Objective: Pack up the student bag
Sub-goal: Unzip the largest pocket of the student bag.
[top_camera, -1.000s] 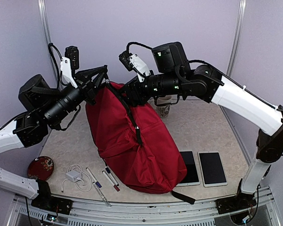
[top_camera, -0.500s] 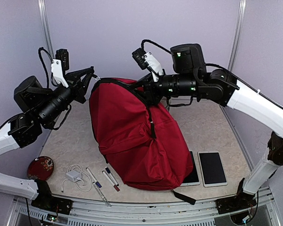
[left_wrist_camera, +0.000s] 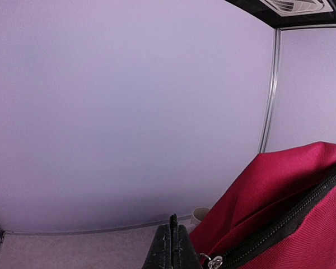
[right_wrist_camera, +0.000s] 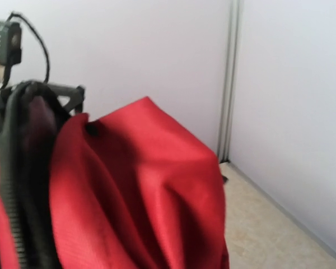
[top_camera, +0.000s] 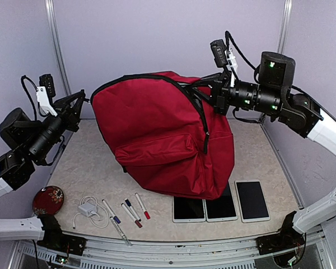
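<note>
Top external view: the dark-red student bag [top_camera: 157, 140] hangs stretched between both arms, its base lifted off the surface [top_camera: 89, 162], covering the far ends of two tablets [top_camera: 189, 208]. Left fingers [left_wrist_camera: 163, 252] are clenched at its zipper corner; right fingers [top_camera: 211, 89] are clamped on its black-strapped top.

Left arm [top_camera: 42, 137], 9 o'clock: black cylindrical joints, white lower link, white camera bracket [top_camera: 45, 101], looping black cable [top_camera: 24, 84]. Right arm [top_camera: 269, 98], 2 o'clock: same build, green status lights [top_camera: 270, 64]. Left end effector [left_wrist_camera: 172, 232]: black fingers.
</note>
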You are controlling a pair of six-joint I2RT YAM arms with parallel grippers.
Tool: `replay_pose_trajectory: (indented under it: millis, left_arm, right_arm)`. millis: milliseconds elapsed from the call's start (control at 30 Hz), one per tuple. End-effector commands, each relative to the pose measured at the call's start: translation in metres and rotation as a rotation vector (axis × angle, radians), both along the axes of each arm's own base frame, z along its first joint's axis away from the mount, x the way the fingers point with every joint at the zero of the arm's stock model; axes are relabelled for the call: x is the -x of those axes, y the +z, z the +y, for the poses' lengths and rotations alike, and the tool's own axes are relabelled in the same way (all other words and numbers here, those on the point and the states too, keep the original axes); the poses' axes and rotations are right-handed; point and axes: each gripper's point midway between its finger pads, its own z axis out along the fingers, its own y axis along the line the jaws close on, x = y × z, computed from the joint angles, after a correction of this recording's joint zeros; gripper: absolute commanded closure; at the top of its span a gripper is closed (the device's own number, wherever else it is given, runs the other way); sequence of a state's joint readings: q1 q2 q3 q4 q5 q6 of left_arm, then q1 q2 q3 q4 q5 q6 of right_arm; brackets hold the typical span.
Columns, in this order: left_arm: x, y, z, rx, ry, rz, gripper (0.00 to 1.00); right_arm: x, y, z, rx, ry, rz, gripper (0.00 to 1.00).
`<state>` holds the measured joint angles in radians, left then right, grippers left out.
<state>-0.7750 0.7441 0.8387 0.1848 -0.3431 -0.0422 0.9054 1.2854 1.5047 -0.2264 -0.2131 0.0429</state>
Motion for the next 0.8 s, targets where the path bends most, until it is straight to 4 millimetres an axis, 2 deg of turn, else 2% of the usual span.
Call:
replay_pose_trajectory:
  millis: [0, 67, 100, 200, 300, 367, 467, 533, 767]
  left_arm:
    - [-0.006, 0.029, 0.009, 0.065, 0.042, -0.043, 1.00]
    - [-0.009, 0.041, -0.001, 0.068, 0.014, -0.071, 1.00]
    - [-0.010, 0.049, -0.006, 0.071, 0.002, -0.091, 1.00]
    - [-0.021, 0.064, -0.026, 0.054, -0.032, -0.124, 1.00]
    - [-0.028, 0.077, -0.043, 0.038, -0.066, -0.151, 1.00]
    - [-0.031, 0.082, -0.052, 0.030, -0.087, -0.165, 1.00]
    - [-0.034, 0.083, -0.061, 0.022, -0.110, -0.175, 1.00]
    - [-0.033, 0.081, -0.067, 0.008, -0.131, -0.183, 1.00]
    - [-0.023, 0.082, -0.083, -0.015, -0.228, -0.232, 1.00]
  right_arm:
    - [-0.008, 0.006, 0.002, -0.018, -0.001, -0.059, 0.99]
    - [-0.015, -0.010, 0.006, 0.033, -0.016, -0.074, 0.84]
    - [-0.019, -0.020, 0.007, 0.054, -0.028, -0.080, 0.81]
    - [-0.031, -0.039, 0.010, 0.103, -0.060, -0.081, 0.80]
    - [-0.032, -0.054, 0.020, 0.154, -0.023, -0.060, 0.80]
    - [-0.031, -0.062, 0.025, 0.180, 0.006, -0.042, 0.72]
    - [-0.030, -0.068, 0.027, 0.195, 0.016, -0.036, 0.55]
    - [-0.033, -0.071, 0.028, 0.209, 0.009, -0.041, 0.49]
    - [-0.058, -0.086, 0.045, 0.314, -0.023, -0.071, 0.41]
